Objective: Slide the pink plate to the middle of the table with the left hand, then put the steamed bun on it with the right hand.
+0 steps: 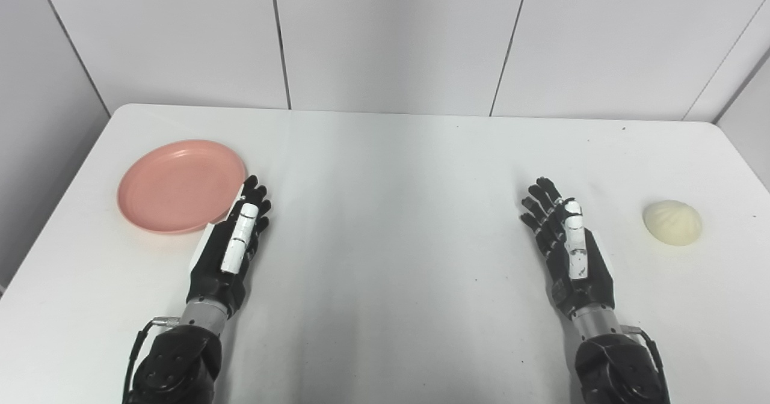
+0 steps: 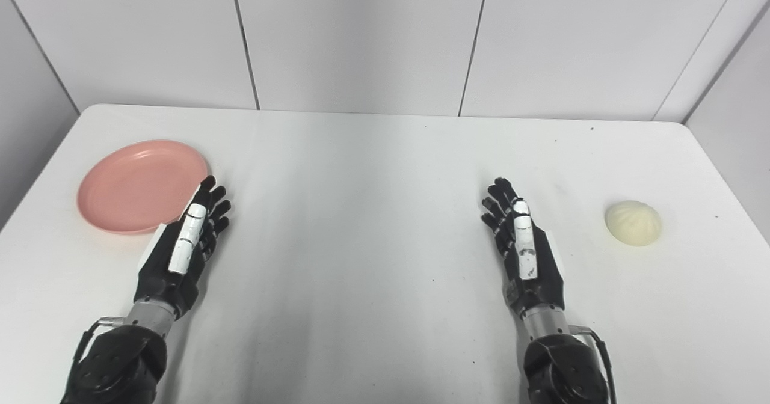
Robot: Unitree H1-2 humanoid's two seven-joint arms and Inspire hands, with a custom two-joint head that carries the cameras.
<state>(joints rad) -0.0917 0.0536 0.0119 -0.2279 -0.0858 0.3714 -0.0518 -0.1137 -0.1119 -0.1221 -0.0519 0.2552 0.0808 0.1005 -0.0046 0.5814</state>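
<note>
Left eye view: left robot hand (image 1: 231, 244) flat, fingers extended beside pink plate (image 1: 180, 186).

A white table (image 1: 391, 169) with rounded far corners fills the near part of the scene. Behind its far edge stands a pale panelled wall (image 1: 391, 37), divided by thin dark seams.

Round pink plate (image 1: 181, 185) flat at table's left, empty, pleated white steamed bun (image 1: 672, 222) at far right
</note>
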